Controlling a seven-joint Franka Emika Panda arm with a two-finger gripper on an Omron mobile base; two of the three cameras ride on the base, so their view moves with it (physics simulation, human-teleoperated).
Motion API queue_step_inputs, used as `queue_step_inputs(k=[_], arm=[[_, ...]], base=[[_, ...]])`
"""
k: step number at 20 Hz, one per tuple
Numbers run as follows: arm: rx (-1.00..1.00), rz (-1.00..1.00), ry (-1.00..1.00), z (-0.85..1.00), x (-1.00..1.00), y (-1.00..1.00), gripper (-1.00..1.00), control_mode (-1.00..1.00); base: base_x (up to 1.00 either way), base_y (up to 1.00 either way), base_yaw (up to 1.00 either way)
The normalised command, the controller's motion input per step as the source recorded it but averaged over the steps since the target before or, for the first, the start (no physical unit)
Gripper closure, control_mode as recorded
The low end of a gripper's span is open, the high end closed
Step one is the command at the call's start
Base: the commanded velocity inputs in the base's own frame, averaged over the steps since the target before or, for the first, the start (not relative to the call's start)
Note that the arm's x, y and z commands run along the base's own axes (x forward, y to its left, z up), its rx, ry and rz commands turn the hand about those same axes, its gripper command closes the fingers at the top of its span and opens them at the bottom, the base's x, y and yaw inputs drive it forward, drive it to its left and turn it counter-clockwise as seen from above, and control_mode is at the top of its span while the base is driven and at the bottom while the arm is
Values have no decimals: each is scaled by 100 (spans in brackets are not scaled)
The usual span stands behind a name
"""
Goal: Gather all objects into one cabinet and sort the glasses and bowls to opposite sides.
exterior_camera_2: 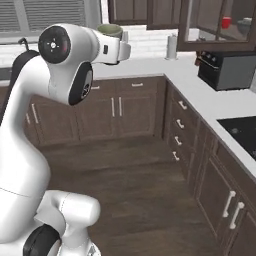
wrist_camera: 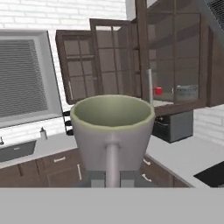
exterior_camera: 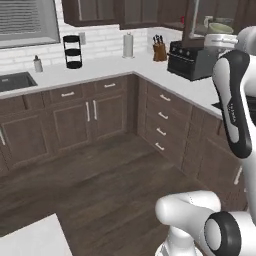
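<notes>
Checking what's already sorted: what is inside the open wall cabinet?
Inside the dark brown wooden wall cabinet, a glossy red mug and light grey striped bowl share a shelf; door frames hide the rest.

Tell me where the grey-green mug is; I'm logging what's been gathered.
The grey-green mug is in the gripper, held up in the air in front of the open wall cabinet, not yet on a shelf.

1. The white L-shaped counter (exterior_camera: 125, 67) is what pretty much everything sits on.
2. Landmark: the black toaster oven (exterior_camera: 191, 61), on the right run.
3. The knife block (exterior_camera: 159, 51) stands just left of the oven, by the corner.
4. The paper towel roll (exterior_camera: 128, 45) is further left.
5. A black tiered rack (exterior_camera: 73, 52) is past that.
6. A small soap bottle (exterior_camera: 37, 64) is way left, next to the dark sink (exterior_camera: 15, 81).
</notes>
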Motion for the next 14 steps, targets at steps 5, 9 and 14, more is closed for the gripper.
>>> queue_step_inputs(k=[5,9,14], arm=[[0,0,0,0,0,0,100,100],[0,0,0,0,0,0,100,100],[0,0,0,0,0,0,100,100]], base=[[100,17,27],[100,6,27],[100,-2,33]])
